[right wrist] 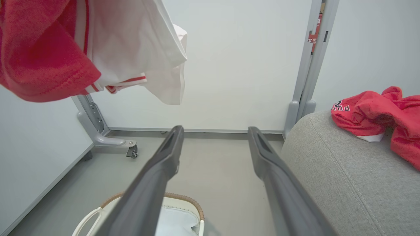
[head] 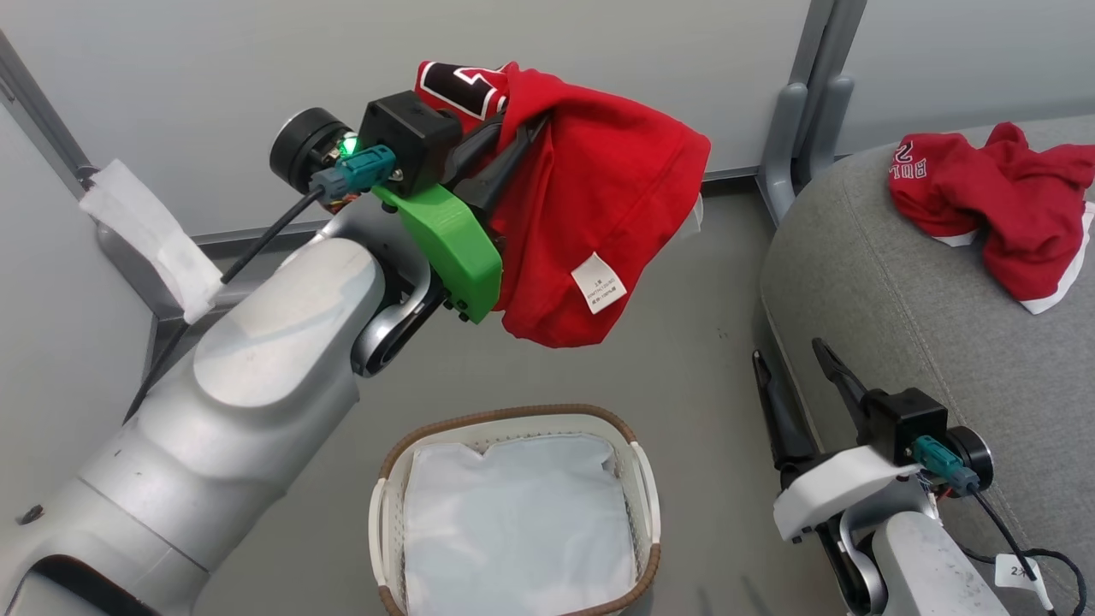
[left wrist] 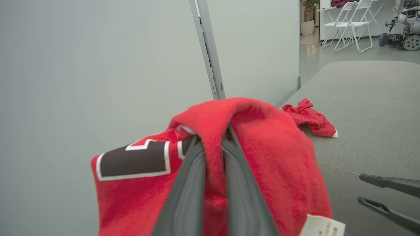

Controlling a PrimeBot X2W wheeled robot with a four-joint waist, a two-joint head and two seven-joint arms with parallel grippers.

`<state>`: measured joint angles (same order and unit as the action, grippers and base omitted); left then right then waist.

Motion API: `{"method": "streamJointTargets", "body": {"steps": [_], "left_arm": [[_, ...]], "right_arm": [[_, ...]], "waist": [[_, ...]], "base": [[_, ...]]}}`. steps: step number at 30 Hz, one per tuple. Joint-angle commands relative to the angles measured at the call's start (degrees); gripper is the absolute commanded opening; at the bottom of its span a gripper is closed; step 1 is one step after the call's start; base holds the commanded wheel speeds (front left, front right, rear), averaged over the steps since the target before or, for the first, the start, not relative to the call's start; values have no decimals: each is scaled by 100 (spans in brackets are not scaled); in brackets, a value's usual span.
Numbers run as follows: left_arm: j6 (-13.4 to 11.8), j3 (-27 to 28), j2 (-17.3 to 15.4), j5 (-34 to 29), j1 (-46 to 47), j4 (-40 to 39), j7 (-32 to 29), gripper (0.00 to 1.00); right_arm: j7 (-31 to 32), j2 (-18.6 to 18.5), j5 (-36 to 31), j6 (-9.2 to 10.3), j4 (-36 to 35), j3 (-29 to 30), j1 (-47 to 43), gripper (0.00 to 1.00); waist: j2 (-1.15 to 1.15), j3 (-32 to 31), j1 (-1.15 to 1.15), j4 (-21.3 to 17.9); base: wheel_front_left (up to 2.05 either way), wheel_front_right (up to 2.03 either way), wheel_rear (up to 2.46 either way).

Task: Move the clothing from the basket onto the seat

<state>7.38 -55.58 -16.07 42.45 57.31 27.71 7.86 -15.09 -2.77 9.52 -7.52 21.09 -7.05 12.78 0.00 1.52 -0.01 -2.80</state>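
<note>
clothing (head: 599,197) (soft red knit) bunched in left pincer (left wrist: 213,136)

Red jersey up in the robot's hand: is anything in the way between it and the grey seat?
Nothing visible blocks it. The red jersey hangs from the shut left gripper, with open air across to the seat. The open right gripper sits lower, by the seat's edge. Another red garment lies farther along the seat.
</note>
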Motion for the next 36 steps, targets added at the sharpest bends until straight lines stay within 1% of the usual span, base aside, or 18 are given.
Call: {"method": "streamJointTargets", "body": {"steps": [1, 7, 12, 20, 25, 29, 32, 35, 36], "left_arm": [[15, 42, -88, 37, 101, -49, -34, 0], [15, 128, -239, 206, 73, -229, -117, 0], [-27, 161, -271, 309, -32, -352, -170, 0], [-144, 136, -342, 327, -152, -452, -180, 0], [-206, 121, -337, 352, -231, -386, -155, 0], [-215, 118, -351, 379, -282, -264, -116, 0], [-209, 122, -369, 379, -268, -204, -90, 0], [-208, 120, -332, 393, -242, -180, -82, 0], [-206, 113, -317, 396, -228, -183, -81, 0]], "right_arm": [[-11, -22, 19, 6, 5, -42, 78, 100], [-11, -22, 63, 6, -74, -246, 179, 100], [-10, -20, 232, 6, -262, -497, 227, 100], [-10, -25, 690, 6, -1001, -1293, 307, 100], [-10, -21, 699, 6, -1453, -1722, 279, 100], [-9, -24, 628, 6, -1628, -2050, 287, 100], [32, -25, 751, 6, -1722, -2171, 259, 100], [118, -24, 735, 6, -1572, -2113, 306, 100], [121, -22, 823, 6, -1515, -2091, 344, 100]], "waist": [[0, -28, 1, -15], [0, -70, 1, -20], [0, -82, 1, -2], [0, -85, 1, -29], [0, -76, 1, -71], [0, -65, 1, -103], [0, -52, 1, -122], [0, -13, 1, -119], [0, 2, 1, -112]], "base": [[0, 0, 0], [0, 0, 0], [0, 0, 0], [0, 0, 0], [0, 0, 0], [0, 0, 0], [0, 0, 0], [0, 0, 0], [0, 0, 0]]}}
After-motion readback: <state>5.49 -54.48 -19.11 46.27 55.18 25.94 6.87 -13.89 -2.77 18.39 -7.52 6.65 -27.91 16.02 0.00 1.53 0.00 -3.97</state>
